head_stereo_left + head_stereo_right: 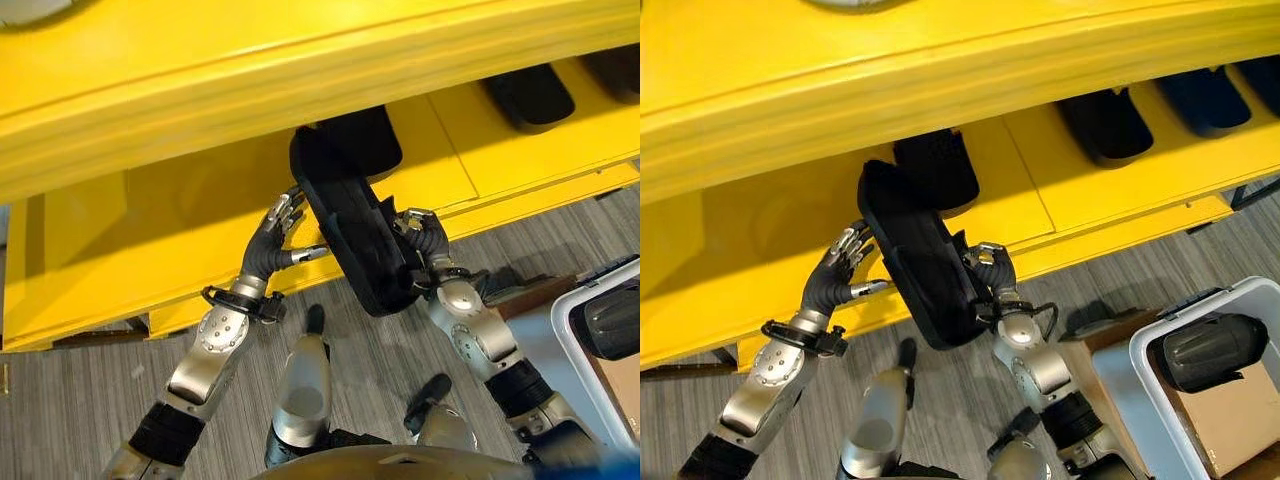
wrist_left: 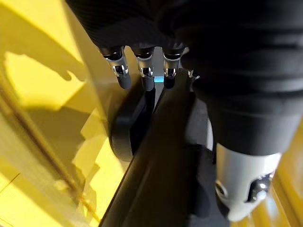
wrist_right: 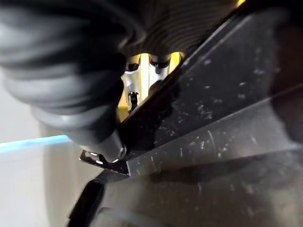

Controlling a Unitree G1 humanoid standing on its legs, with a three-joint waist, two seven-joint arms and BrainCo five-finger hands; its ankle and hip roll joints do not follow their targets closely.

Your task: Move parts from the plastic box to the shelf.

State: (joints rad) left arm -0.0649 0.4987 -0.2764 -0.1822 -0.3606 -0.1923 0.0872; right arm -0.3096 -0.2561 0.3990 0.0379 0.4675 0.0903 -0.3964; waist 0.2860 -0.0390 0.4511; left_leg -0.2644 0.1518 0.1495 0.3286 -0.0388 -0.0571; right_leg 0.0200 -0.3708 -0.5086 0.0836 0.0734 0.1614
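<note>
Both hands carry a long black part (image 1: 355, 235) over the yellow shelf's (image 1: 150, 230) front edge. Left hand (image 1: 272, 240) presses straight fingers against its side; right hand (image 1: 425, 240) curls round its other edge.

Black part (image 1: 918, 262): upper end visible just below the yellow shelf's upper board (image 1: 940, 75). Plastic box (image 1: 1160, 395): cut off by the frame's lower right edge. Right hand (image 1: 988, 268): fingers partly concealed behind the part.
</note>
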